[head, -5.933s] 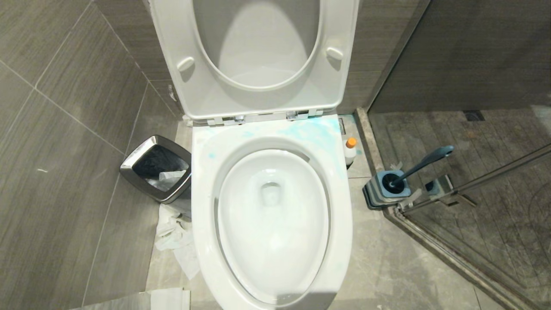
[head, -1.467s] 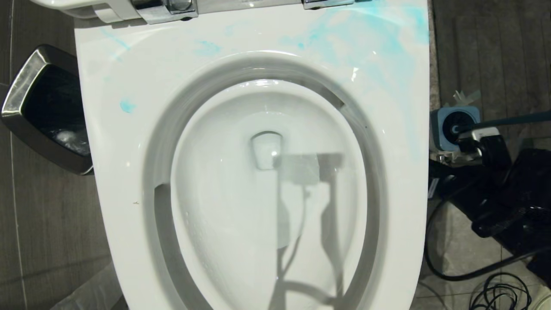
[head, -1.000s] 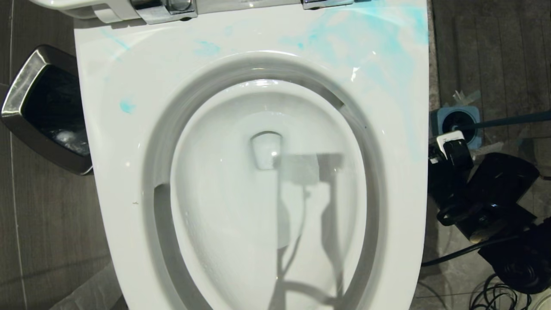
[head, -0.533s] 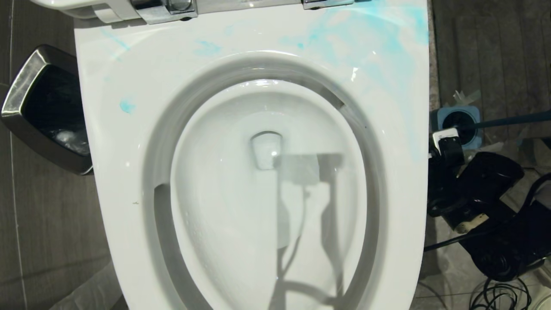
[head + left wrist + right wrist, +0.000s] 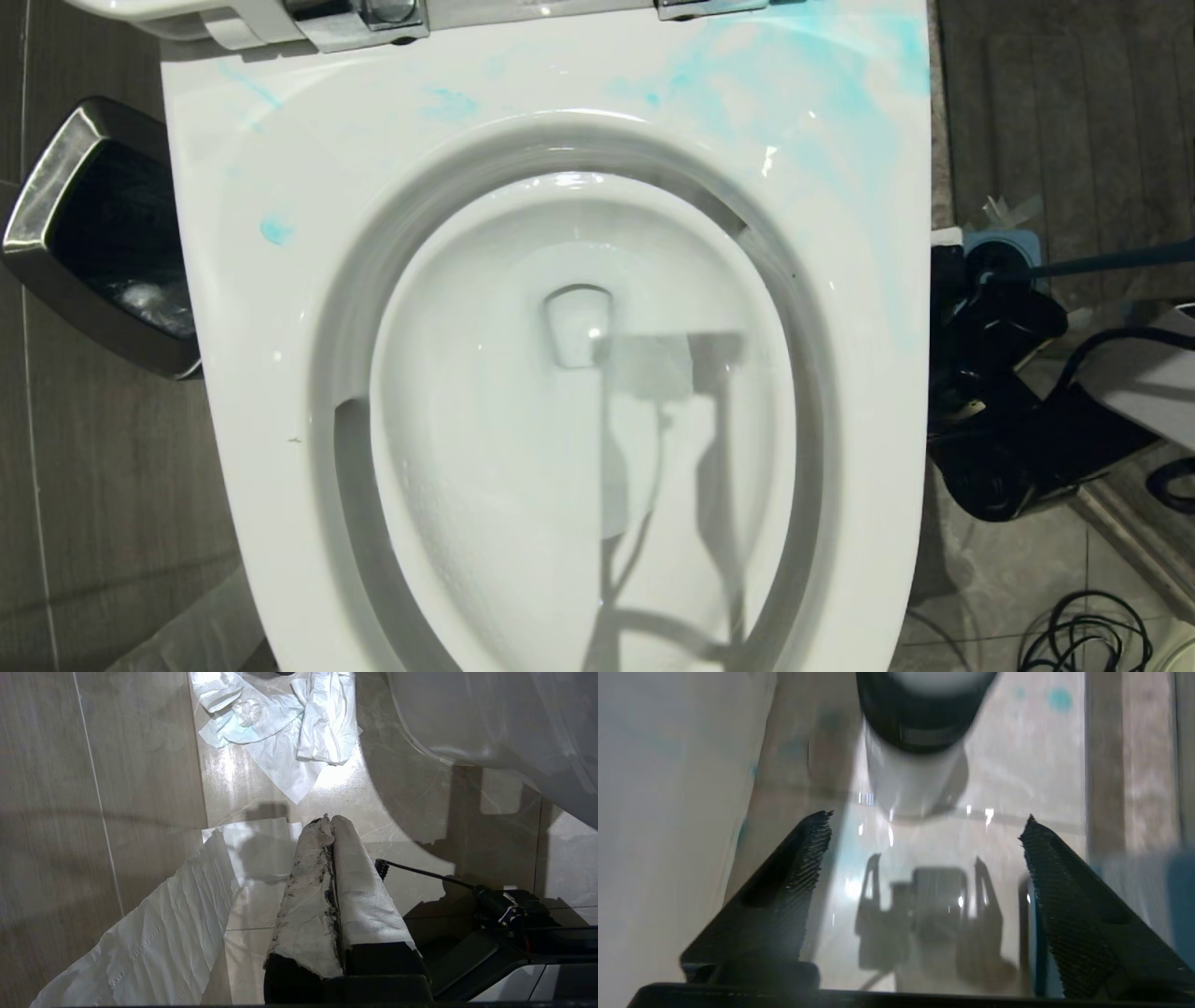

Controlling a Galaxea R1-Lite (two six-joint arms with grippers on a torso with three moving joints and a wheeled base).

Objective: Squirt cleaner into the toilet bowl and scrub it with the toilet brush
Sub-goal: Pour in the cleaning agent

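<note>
Both black fingers of the right gripper [image 5: 924, 830] are spread wide and empty; the cleaner [image 5: 915, 772], at twelve o'clock, should be centred between them before closing.

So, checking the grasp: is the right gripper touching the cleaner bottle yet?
Apart. The right wrist view shows the right gripper open, with bare floor between its fingertips and the cleaner bottle.

You have a glossy grey tiled floor [image 5: 261, 788] carrying everything here. The toilet bowl [image 5: 280, 392] stands on it, with the steel-rimmed bin [image 5: 56, 243] just beside it on the robot's left. Crumpled white tissue [image 5: 280, 728] and a flat paper sheet [image 5: 154, 942] lie on the tiles. On the right, you see the blue brush holder [image 5: 1013, 247], the cleaner [image 5: 913, 779] and coiled black cable [image 5: 1083, 635].
</note>
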